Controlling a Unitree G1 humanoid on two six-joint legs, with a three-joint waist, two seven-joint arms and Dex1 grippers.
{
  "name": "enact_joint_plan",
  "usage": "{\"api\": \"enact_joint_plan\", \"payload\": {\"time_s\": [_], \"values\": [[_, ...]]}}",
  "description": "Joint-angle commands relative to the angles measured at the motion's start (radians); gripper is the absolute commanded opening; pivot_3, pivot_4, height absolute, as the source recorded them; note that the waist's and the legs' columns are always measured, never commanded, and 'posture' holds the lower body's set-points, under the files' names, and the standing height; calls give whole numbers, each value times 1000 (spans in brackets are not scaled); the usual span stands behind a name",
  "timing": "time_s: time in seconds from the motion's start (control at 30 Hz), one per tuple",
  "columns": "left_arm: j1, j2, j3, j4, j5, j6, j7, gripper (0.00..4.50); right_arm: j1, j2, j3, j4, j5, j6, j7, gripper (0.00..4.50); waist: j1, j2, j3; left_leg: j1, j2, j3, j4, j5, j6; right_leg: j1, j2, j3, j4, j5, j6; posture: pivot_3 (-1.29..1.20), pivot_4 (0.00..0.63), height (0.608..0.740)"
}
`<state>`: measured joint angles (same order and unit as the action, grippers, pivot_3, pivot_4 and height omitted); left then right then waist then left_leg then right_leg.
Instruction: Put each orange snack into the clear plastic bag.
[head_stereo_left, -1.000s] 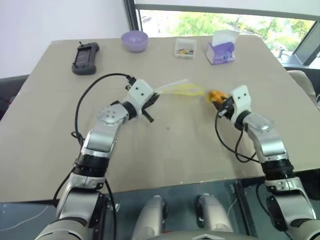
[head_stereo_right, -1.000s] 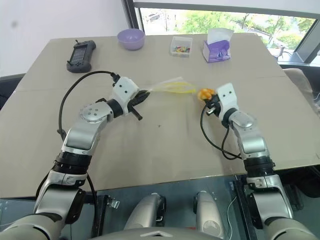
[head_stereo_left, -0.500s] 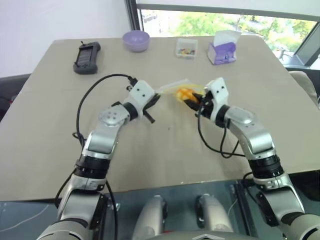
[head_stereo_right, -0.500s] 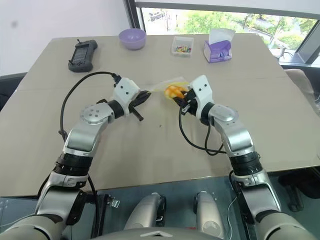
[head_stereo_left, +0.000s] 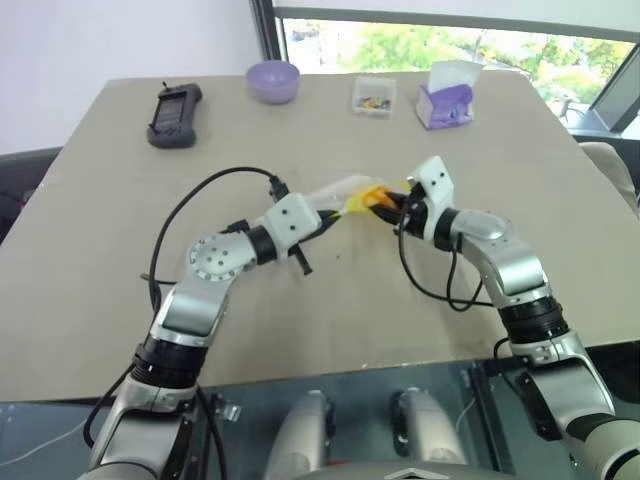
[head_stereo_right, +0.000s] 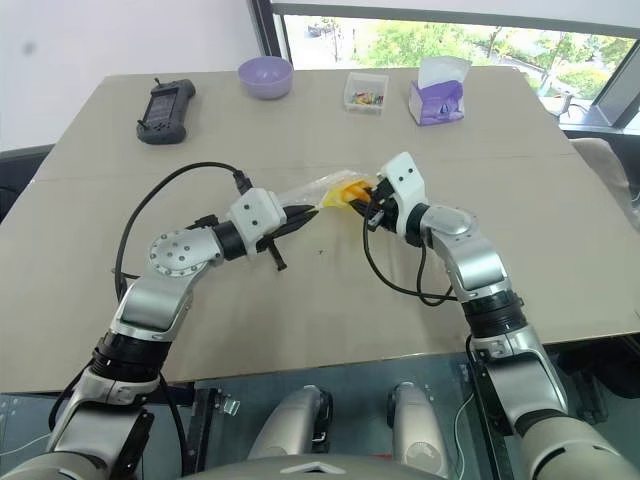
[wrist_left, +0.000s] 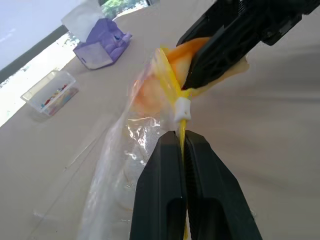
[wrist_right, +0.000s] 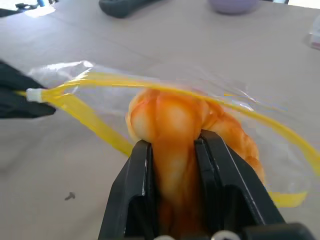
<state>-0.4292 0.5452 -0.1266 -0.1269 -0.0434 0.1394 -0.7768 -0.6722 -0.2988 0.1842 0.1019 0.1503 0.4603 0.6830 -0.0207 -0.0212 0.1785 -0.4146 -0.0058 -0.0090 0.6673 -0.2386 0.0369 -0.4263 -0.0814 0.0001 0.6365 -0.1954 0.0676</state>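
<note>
The clear plastic bag hangs just above the table's middle, and my left gripper is shut on its yellow seal strip. Its mouth gapes toward my right gripper, which is shut on the orange snack. The snack's front end sits between the two yellow lips of the mouth, partly inside the bag. From the head views, both grippers meet at the table's centre, the left gripper and the right gripper pointing at each other with the snack between them.
Along the far edge of the table stand a black handheld device, a purple bowl, a small clear box of colourful bits and a purple tissue box. Black cables loop beside each forearm.
My right gripper carried the snack leftward across the table into the bag's mouth. My left gripper drew back toward me and to the right, taking the bag's seal strip with it.
</note>
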Motion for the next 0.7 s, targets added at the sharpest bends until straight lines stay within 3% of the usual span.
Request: {"api": "enact_joint_plan", "payload": {"time_s": [0.03, 0.2, 0.3, 0.47, 0.63, 0.7], "values": [[3, 26, 2, -33, 4, -56, -19, 0, -22, -9, 9, -4, -18, -50, 16, 1041, 1, 0, 0, 0, 0, 0, 0, 0, 0, 0, 0, 0, 0, 0, 0, 0, 150, 740], [6, 31, -3, -12, -12, -118, -51, 0, -42, 26, 27, 67, -41, -104, 15, 1041, 4, 0, 0, 0, 0, 1, 0, 0, 0, 0, 0, 0, 0, 0, 0, 0, 150, 740], [12, 31, -4, -5, -32, -112, -79, 0, -61, -13, 130, 192, -200, -266, -15, 1041, 3, 0, 0, 0, 0, 2, 0, 0, 0, 0, 0, 0, 0, 0, 0, 0, 150, 740], [40, 69, -8, 42, 0, -212, -111, 0, -93, 91, -10, 223, -22, -179, 2, 1041, 0, 0, 0, -1, 0, 2, 0, 0, 0, -1, 0, 0, 0, 0, 0, 0, 150, 740], [42, 75, -5, 92, 0, -269, -128, 0, -106, 80, 24, 304, -102, -251, -13, 1041, 7, 1, 0, -1, 1, 1, -1, 0, 0, -2, 1, 1, 0, 0, 0, 0, 150, 740], [43, 79, -7, 111, 6, -293, -131, 0, -102, 114, -15, 280, -38, -205, -3, 1041, 7, 1, 0, -1, 0, 2, -1, 0, 0, -1, 1, 1, 0, 0, 0, 0, 150, 740]]}}
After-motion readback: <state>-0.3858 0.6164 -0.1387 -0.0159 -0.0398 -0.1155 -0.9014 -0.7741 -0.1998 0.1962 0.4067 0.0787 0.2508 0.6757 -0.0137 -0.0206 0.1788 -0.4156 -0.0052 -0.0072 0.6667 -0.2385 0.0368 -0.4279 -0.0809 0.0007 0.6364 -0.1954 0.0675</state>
